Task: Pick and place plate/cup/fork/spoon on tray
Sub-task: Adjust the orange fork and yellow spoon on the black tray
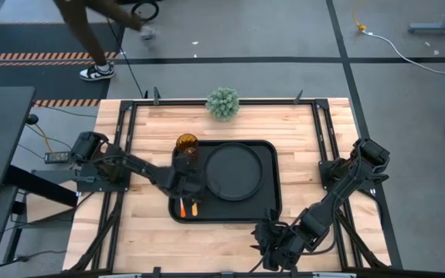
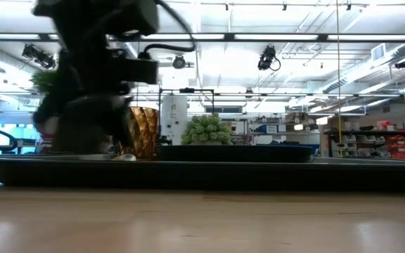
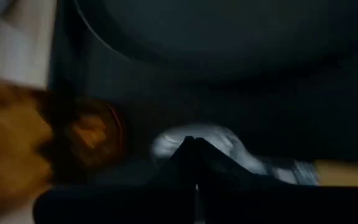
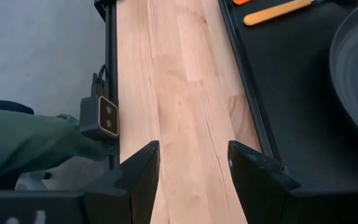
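The black tray (image 1: 265, 212) lies mid-table with the round black plate (image 1: 234, 171) on it. The amber cup (image 1: 187, 145) stands upright in the tray's far left corner. The fork (image 1: 182, 207) and the spoon (image 1: 194, 207) lie side by side at the tray's near left, handles toward the near edge. My left gripper (image 3: 194, 165) is shut, above the spoon's silver bowl (image 3: 194, 138), between cup and handles. My right gripper (image 4: 193, 155) is open and holds nothing, over bare wood by the table's near edge. My left gripper points its shut fingertips (image 3: 188, 155) slanting down at the spoon's bowl, which lies flat on the tray. The fingers themselves hide the spot, so I cannot tell whether they touch the bowl.
A green spiky plant (image 1: 222, 103) sits at the table's far edge. A person's legs (image 1: 91, 46) pass on the floor beyond the far left corner. Bare wood (image 1: 141, 232) lies left and near of the tray.
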Action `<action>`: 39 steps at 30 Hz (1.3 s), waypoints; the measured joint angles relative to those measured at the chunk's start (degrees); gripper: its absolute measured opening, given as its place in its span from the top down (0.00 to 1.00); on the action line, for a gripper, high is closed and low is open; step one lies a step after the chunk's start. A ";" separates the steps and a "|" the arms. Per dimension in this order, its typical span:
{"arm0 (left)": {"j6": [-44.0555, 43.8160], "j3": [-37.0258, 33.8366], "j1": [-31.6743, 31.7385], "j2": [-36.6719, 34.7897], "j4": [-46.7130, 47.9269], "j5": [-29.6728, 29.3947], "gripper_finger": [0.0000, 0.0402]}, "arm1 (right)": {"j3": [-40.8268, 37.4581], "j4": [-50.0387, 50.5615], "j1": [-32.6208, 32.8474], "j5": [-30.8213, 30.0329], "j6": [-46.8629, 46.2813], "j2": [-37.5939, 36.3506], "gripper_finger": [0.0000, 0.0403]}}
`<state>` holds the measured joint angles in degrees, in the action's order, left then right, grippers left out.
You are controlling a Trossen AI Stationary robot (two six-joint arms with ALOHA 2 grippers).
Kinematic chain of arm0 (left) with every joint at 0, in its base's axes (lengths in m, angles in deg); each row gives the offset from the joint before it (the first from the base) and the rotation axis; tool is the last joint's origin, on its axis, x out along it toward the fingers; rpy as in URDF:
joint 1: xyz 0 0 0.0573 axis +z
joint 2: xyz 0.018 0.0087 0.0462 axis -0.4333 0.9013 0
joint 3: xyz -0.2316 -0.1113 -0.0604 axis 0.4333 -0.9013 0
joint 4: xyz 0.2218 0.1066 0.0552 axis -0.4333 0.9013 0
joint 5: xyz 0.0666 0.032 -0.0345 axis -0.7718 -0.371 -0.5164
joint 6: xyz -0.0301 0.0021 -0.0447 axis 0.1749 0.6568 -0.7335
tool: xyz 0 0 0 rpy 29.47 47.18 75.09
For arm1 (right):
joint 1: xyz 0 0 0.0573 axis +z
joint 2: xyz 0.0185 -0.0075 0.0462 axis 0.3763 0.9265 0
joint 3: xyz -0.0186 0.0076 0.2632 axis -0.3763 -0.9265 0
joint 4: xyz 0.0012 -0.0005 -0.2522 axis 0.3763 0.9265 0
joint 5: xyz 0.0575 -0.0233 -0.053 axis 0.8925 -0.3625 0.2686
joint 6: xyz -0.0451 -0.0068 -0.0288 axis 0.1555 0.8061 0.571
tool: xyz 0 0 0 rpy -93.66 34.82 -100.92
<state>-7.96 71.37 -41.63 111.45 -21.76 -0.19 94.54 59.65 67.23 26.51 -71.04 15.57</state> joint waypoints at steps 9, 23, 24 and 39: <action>-14.90 -0.48 -6.84 -0.07 22.35 1.45 0.98 | 0.00 0.19 -0.06 0.21 1.44 0.00 0.51; -10.05 -2.34 0.16 -0.24 10.89 7.33 0.98 | 0.00 -0.07 -1.79 3.08 0.22 0.00 0.51; -9.99 -2.34 0.46 -0.24 10.81 7.34 0.98 | 0.00 -0.05 -1.65 3.18 -0.05 0.00 0.51; -23.38 -2.36 5.02 -0.24 12.19 23.51 0.98 | 0.00 -0.07 -1.05 3.99 -1.70 0.00 0.51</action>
<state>-31.34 69.01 -36.61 111.21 -9.56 23.31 94.54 59.57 66.18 30.51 -72.74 15.57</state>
